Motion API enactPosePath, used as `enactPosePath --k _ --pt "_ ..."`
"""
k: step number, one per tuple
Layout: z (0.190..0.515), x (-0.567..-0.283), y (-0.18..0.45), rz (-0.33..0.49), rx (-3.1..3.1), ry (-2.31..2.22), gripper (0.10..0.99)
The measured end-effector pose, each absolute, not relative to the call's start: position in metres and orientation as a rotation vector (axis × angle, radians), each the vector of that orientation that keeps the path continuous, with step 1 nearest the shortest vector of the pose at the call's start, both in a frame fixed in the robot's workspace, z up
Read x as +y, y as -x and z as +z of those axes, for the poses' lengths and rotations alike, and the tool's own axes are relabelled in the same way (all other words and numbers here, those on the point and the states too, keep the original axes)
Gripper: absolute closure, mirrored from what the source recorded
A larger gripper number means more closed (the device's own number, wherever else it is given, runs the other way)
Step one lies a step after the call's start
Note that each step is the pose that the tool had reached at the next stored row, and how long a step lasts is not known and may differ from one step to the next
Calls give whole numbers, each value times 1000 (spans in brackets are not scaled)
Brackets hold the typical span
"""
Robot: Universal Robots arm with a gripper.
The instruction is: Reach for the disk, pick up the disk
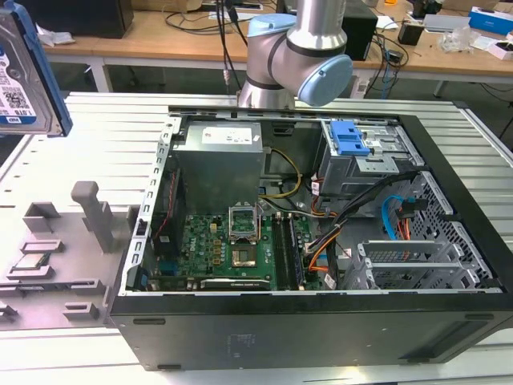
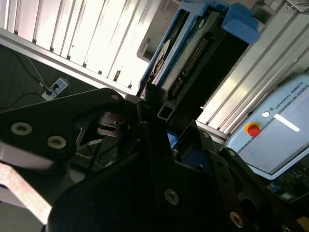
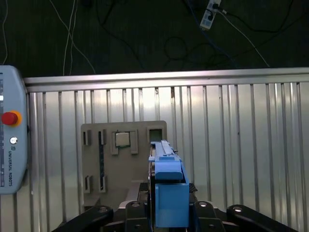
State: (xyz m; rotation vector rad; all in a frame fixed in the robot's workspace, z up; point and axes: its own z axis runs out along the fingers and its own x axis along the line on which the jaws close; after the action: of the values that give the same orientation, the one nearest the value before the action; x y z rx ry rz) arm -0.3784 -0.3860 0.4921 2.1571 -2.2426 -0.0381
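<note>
Gripping disk [image 3: 169, 195] with gripper [image 3: 169, 217]: clenched on it, black fingers [image 3: 142, 212] against both flat faces, blue caddy edge standing straight out past the fingertips in first wrist view. Same hold in second wrist view: disk [image 2: 193, 53] edge-on, connector row showing, rooted between the jaws at gripper [image 2: 155, 99]. Lifted clear, touching nothing but the fingers.

In exterior view, hanging aloft: disk [image 1: 24, 76] with label face toward camera, blue frame around it, partly out of shot.

Beyond the fingertips, well apart from disk:
- ribbed metal table [image 3: 241, 145]
- grey fixture plate [image 3: 96, 164] lying flat on it
- small square chip [image 3: 122, 139] seated in one plate pocket

Off to one side of gripper, beside the table: pendant [image 3: 10, 145] with red button. Past the table's far edge: dark floor, loose cables.

Well apart from the held disk in exterior view: open PC case [image 1: 321, 337] lying on its side on the table, with board, drive cage and cabling exposed. Arm [image 1: 300, 56] joints just behind the case.
</note>
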Motion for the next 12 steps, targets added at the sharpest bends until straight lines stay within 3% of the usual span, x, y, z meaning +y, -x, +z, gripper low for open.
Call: enactPosePath --k 12 --pt "518 -386 377 -38 -2243 -2157 718"
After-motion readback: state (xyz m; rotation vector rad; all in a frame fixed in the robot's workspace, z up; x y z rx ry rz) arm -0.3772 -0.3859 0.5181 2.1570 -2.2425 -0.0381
